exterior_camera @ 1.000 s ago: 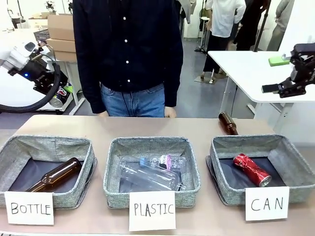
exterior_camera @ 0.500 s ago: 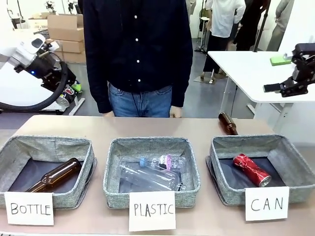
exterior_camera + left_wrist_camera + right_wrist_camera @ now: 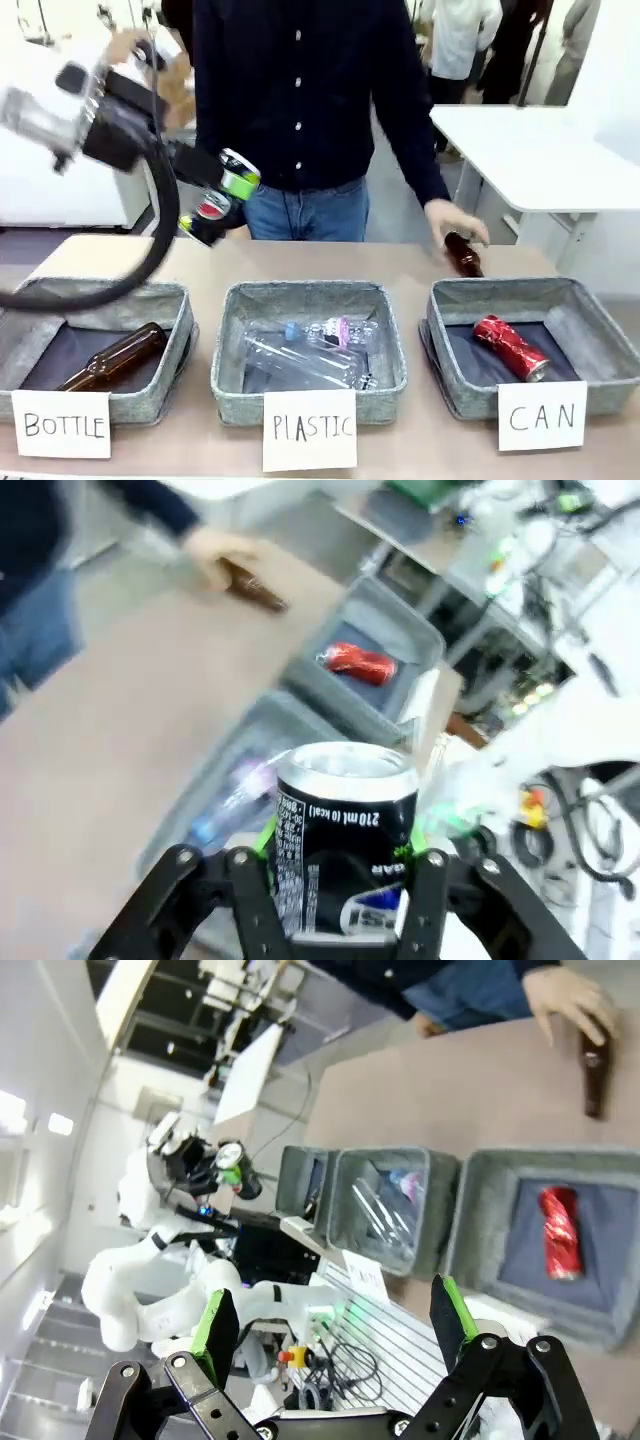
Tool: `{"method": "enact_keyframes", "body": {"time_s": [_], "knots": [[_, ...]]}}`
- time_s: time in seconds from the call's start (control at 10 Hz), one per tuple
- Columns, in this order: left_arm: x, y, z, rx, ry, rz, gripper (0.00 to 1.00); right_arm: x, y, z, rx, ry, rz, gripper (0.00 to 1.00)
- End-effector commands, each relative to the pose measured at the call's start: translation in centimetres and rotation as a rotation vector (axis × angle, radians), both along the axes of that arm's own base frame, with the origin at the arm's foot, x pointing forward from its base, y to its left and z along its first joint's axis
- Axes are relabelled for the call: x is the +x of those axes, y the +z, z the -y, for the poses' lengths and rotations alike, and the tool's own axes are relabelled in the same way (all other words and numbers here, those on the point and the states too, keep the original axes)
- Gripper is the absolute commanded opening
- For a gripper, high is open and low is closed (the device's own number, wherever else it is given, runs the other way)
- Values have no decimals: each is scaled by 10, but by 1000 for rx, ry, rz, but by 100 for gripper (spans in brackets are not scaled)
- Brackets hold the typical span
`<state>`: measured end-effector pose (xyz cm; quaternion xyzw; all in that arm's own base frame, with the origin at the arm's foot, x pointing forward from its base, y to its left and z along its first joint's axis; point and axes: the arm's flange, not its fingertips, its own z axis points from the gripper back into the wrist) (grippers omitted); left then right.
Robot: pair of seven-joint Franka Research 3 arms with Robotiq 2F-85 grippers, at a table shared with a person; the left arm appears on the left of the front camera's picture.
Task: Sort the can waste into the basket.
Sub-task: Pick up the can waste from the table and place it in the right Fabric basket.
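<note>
**Front, left wrist and right wrist views, nearest features first.** Along the lower edge of the front view, a white card (image 3: 542,416) reading "CAN" fronts the CAN basket (image 3: 463,392) at lower right. The red can (image 3: 510,347) lies on its side on the basket's dark floor.

At lower centre, the PLASTIC bin (image 3: 235,398) holds clear plastic bottles (image 3: 300,360). At lower left, the BOTTLE bin (image 3: 140,395) holds a brown glass bottle (image 3: 115,357) lying down.

Behind the baskets, on the table (image 3: 400,258) at centre right, a second brown bottle (image 3: 463,255) lies just beyond the CAN basket, with the person's hand (image 3: 455,220) on its far end.

At upper left, the left gripper (image 3: 222,192) is raised above the table's far left part, its jaws closed on the black can (image 3: 210,208). This puts it well apart from the CAN basket. In the left wrist view the black can (image 3: 345,830) stands at lower centre between the jaws, silver end up.

In the right wrist view the right gripper (image 3: 333,1300) is spread wide and holds nothing. The red can (image 3: 558,1230) is seen in the CAN basket (image 3: 470,1230) at right.
</note>
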<state>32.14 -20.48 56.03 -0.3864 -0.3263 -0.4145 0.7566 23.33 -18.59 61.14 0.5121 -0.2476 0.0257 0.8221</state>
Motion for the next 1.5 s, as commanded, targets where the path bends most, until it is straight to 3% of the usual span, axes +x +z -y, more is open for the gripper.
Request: {"method": "enact_keyframes", "body": {"time_s": [0.0, 0.2, 0.3, 0.4, 0.5, 0.7, 0.9, 1.0, 1.3, 1.4], "knots": [[-10, -25, 95, -140, -184, 197, 44, -36, -6, 45, 43, -86, 5, 100], [-25, -31, 215, -211, -289, 388, 44, -64, -37, 60, 168, -149, 39, 100], [-22, -40, 259, -200, -356, 462, 44, -54, -6, 52, 52, -105, 10, 100], [-24, -49, 297, -123, -455, 404, 44, -54, -6, 52, 52, -105, 10, 100], [-30, -57, 323, -127, -476, 385, 44, -54, -6, 52, 52, -105, 10, 100], [2, -74, 393, -121, -446, 369, 44, -54, -6, 52, 52, -105, 10, 100], [26, -100, 404, -70, -440, 363, 44, -54, -6, 52, 52, -105, 10, 100], [1, -115, 384, -56, -430, 360, 44, -54, -6, 52, 52, -105, 10, 100], [-10, -114, 392, -20, -410, 342, 44, -54, -6, 52, 52, -105, 10, 100], [-10, -116, 391, -8, -421, 338, 100, -54, -6, 52, 52, -105, 10, 100]]}}
